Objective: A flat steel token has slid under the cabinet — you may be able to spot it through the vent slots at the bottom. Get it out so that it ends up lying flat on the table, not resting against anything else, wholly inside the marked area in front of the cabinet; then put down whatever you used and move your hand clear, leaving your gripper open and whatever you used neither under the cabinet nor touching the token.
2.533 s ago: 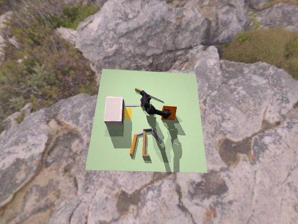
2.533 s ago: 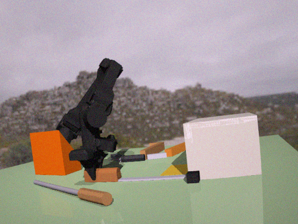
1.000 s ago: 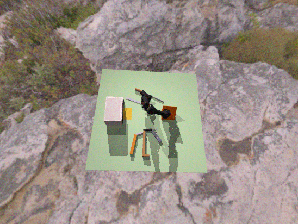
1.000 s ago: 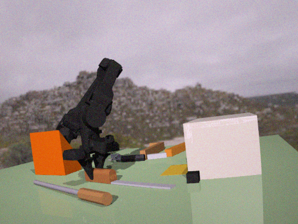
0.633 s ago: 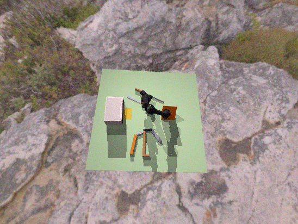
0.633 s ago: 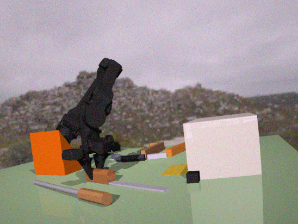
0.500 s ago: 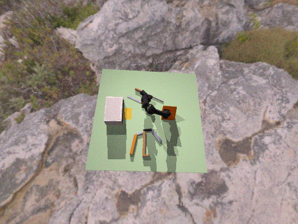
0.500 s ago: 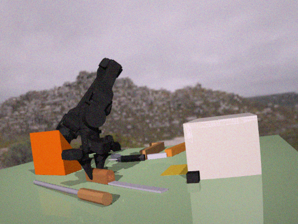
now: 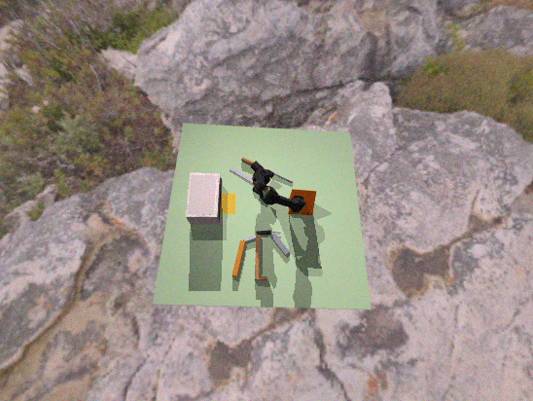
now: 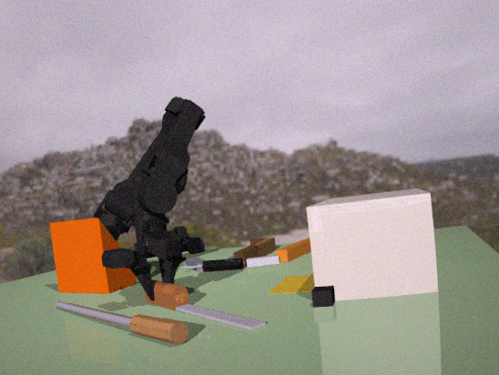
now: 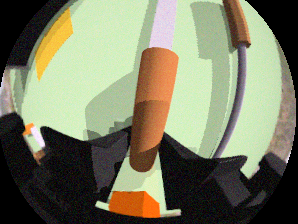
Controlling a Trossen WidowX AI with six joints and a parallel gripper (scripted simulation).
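A thin grey rod with a brown cylindrical handle lies on the surface. Elsewhere lie an orange bar, a brown bar with a bent end and a black-handled tool. Grey rock and green scrub surround the surface.

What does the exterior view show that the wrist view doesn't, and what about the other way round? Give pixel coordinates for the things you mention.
Only the exterior view shows the small black block (image 10: pixel 323 296) by the cabinet's lower corner, and the raised upper arm (image 10: pixel 166 168).

Only the wrist view shows the held tool's handle (image 11: pixel 155 100) from above, its near end between the fingers.

Both show that tool's pale flat blade (image 10: pixel 223 316) (image 11: pixel 163 25), the yellow marked area (image 10: pixel 293 284) (image 11: pixel 54 42), and a second tool with a brown handle (image 10: pixel 158 329) (image 11: pixel 237 22) and thin rod.
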